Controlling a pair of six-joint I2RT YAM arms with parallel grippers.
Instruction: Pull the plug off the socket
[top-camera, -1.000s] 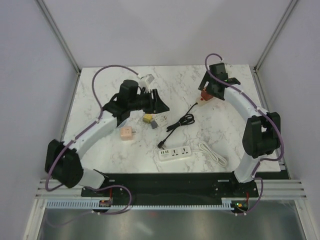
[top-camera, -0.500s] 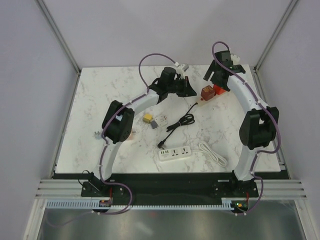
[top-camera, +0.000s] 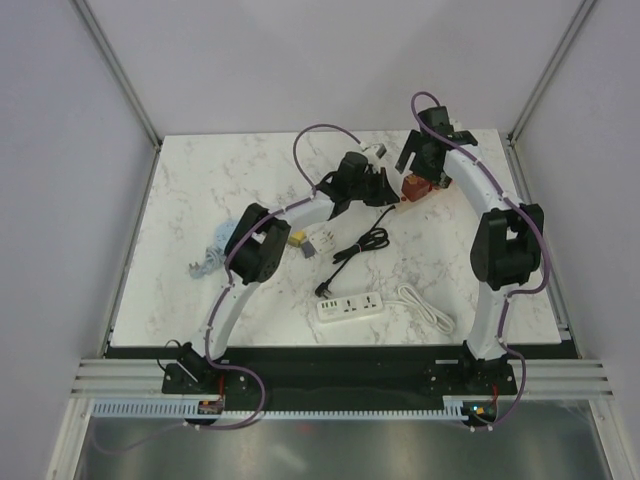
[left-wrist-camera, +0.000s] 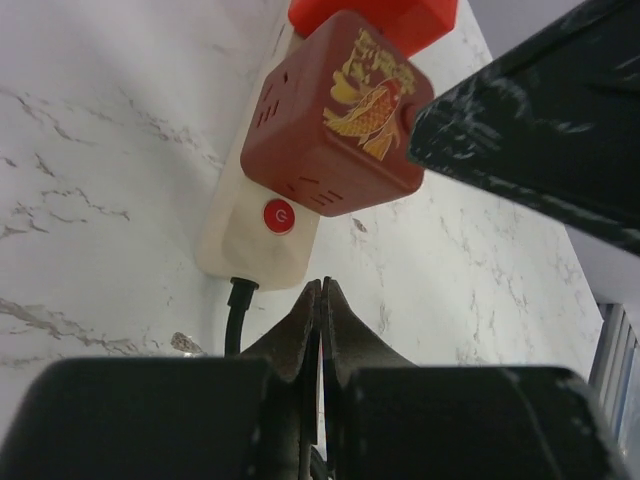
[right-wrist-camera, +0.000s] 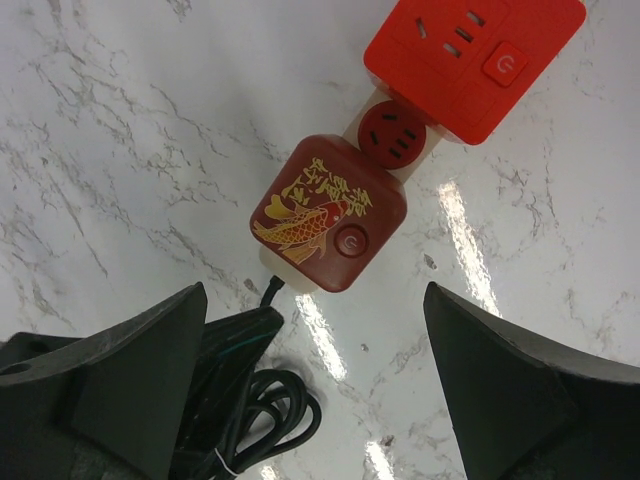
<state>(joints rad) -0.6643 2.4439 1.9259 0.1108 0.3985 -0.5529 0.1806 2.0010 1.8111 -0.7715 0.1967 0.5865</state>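
Black right pincer (right-wrist-camera: 312, 300) spread wide, nothing held. Dark red plug (right-wrist-camera: 330, 215) sits just ahead of gap, centred between fingers (right-wrist-camera: 130, 370). Plug seated on cream socket strip (left-wrist-camera: 250, 235), with brighter red cube (right-wrist-camera: 470, 60) beyond. Left pincer (left-wrist-camera: 321, 290) pressed together, empty, tip near strip's switch end, where black cord (right-wrist-camera: 250, 410) exits.

My read: plug hard, glossy, light, corners rounded, so may slip; pins likely tight. I'd grip flat opposite sides. Strip is light and probably lifts unless pinned.

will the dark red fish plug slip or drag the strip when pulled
Likely rigid: the dark red plug is a flat-sided cube, easy to pinch, though smooth. The cream strip looks unfastened, so it probably lifts along unless held.
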